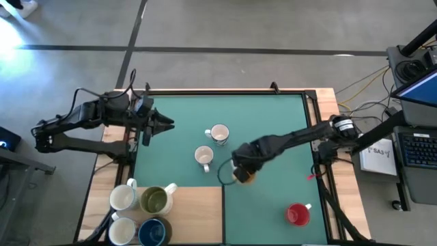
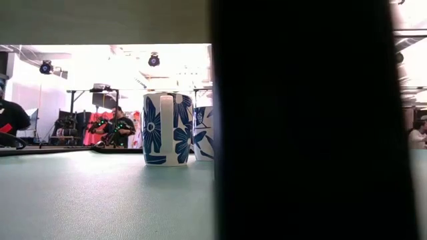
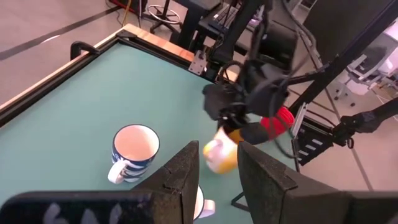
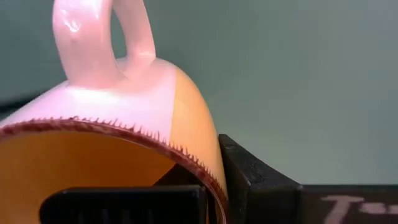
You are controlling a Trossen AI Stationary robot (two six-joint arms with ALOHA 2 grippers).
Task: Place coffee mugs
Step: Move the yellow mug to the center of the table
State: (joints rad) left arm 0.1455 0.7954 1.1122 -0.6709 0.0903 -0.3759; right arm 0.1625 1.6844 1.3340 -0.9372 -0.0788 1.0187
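The orange mug [image 1: 246, 176], with a pale handle [image 4: 102, 43], is in my right gripper [image 1: 240, 169] near the middle of the green mat; the left wrist view shows it tilted [image 3: 221, 155]. Two white mugs with blue flowers [image 1: 218, 133] [image 1: 203, 156] stand upright on the mat to its left. A red mug [image 1: 297, 214] stands near the mat's near right corner. Two white mugs [image 1: 123, 198] [image 1: 121, 229], an olive one [image 1: 153, 200] and a dark blue one [image 1: 151, 232] stand grouped on the wooden board. My left gripper [image 1: 162, 123] is open above the mat's left edge, touching nothing. My right gripper holds the orange mug by its rim and wall [image 4: 186, 158], on the side away from the handle. One finger [image 4: 124, 199] is inside the mug and the other [image 4: 249, 177] outside. The fingers come from above, slanting from the right. The mug is tilted; whether it touches the mat I cannot tell.
A wooden board [image 1: 198, 212] covers the near left part of the table. A dark shape [image 2: 300, 133] close to the low camera hides the right half of that view. The mat's far part [image 1: 225, 106] is bare. People show in the room behind [image 2: 117, 127].
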